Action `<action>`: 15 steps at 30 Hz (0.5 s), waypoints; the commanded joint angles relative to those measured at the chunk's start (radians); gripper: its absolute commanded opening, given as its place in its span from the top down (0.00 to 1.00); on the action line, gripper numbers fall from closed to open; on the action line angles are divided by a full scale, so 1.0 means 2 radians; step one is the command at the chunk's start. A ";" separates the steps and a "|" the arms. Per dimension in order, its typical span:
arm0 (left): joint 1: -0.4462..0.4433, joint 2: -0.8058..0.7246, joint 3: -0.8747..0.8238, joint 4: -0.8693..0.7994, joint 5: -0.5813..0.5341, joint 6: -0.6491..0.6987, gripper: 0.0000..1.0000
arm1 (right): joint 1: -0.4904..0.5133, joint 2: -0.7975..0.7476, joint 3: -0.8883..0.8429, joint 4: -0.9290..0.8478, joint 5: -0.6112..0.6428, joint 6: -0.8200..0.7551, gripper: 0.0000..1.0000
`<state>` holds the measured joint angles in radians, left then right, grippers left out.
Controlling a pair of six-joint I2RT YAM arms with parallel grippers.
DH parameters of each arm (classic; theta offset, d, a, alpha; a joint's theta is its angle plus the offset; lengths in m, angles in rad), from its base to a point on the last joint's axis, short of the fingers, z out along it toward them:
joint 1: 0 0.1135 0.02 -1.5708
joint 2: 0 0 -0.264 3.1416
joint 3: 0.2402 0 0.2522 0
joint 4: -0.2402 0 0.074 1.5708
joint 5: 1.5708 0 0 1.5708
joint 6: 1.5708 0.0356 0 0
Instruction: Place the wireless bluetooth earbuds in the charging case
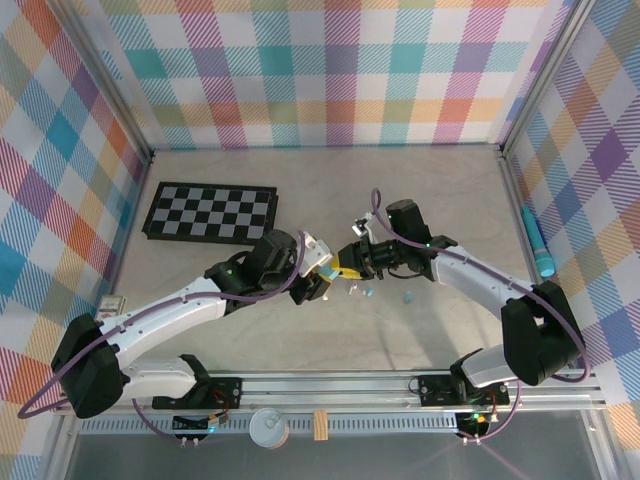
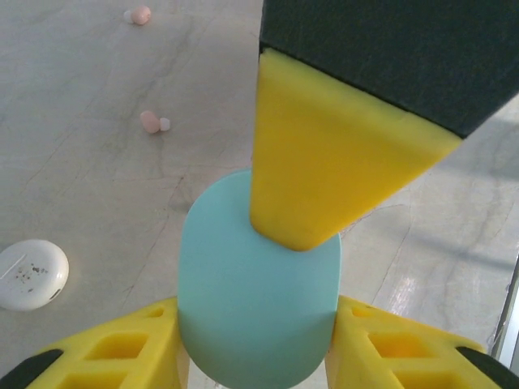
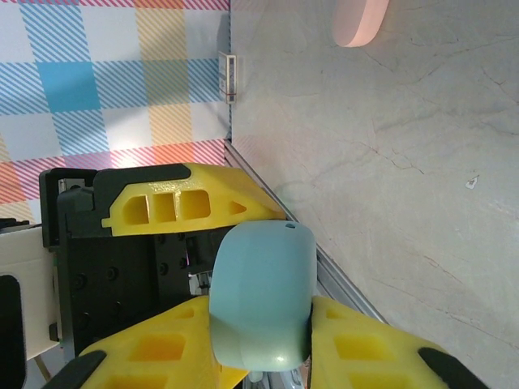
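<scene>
left wrist view: left end effector (image 2: 255,314) and right end effector (image 3: 261,320) both pinch a smooth, pebble-shaped light blue charging case (image 2: 243,271), seemingly unopened, over the pale veined desk (image 2: 81,190); two tiny glossy pink earbuds (image 2: 151,121) lie loose beyond. next move likely calls for prising the lid up before seating buds.

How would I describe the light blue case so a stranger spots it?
Find the table centre. There the left gripper and right gripper both pinch a smooth oval light blue case. The white case lies loose on the table instead.
</scene>
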<state>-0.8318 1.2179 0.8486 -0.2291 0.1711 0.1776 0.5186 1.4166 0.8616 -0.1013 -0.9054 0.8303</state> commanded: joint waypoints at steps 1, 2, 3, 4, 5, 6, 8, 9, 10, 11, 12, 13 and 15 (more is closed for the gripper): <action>-0.009 -0.007 0.004 0.041 -0.002 0.000 0.55 | 0.002 -0.009 0.001 0.006 0.003 0.012 0.77; -0.008 -0.010 0.001 0.046 -0.004 -0.002 0.54 | 0.001 -0.010 0.000 0.009 0.002 0.015 0.77; -0.009 -0.013 -0.001 0.053 -0.008 -0.004 0.52 | -0.003 -0.013 -0.001 0.012 0.003 0.018 0.78; -0.008 -0.015 -0.002 0.059 -0.011 -0.007 0.47 | -0.007 -0.015 -0.003 0.014 0.006 0.020 0.78; -0.009 -0.018 -0.001 0.062 -0.012 -0.009 0.42 | -0.010 -0.018 -0.003 0.015 0.010 0.021 0.79; -0.009 -0.021 0.001 0.065 -0.013 -0.010 0.37 | -0.016 -0.020 -0.004 0.017 0.014 0.024 0.80; -0.008 -0.028 0.004 0.076 -0.023 -0.016 0.32 | -0.027 -0.025 -0.009 0.035 0.015 0.038 0.81; -0.008 -0.032 0.002 0.087 -0.029 -0.020 0.29 | -0.033 -0.027 -0.011 0.045 0.013 0.044 0.81; -0.008 -0.037 -0.001 0.098 -0.035 -0.024 0.26 | -0.039 -0.029 -0.012 0.050 0.011 0.047 0.80; -0.008 -0.041 -0.006 0.111 -0.044 -0.028 0.23 | -0.044 -0.031 -0.011 0.053 0.010 0.050 0.80; -0.008 -0.046 -0.014 0.127 -0.056 -0.035 0.18 | -0.050 -0.034 -0.011 0.056 0.008 0.053 0.80; -0.007 -0.051 -0.023 0.148 -0.067 -0.042 0.13 | -0.059 -0.038 -0.012 0.062 0.002 0.058 0.80; 0.002 -0.059 -0.048 0.205 -0.069 -0.058 0.03 | -0.072 -0.046 -0.016 0.080 -0.007 0.072 0.80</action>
<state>-0.8352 1.1290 0.8059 0.0147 0.0772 0.1097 0.3996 1.3643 0.8440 -0.0212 -0.8818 0.9276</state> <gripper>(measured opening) 0.942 0.241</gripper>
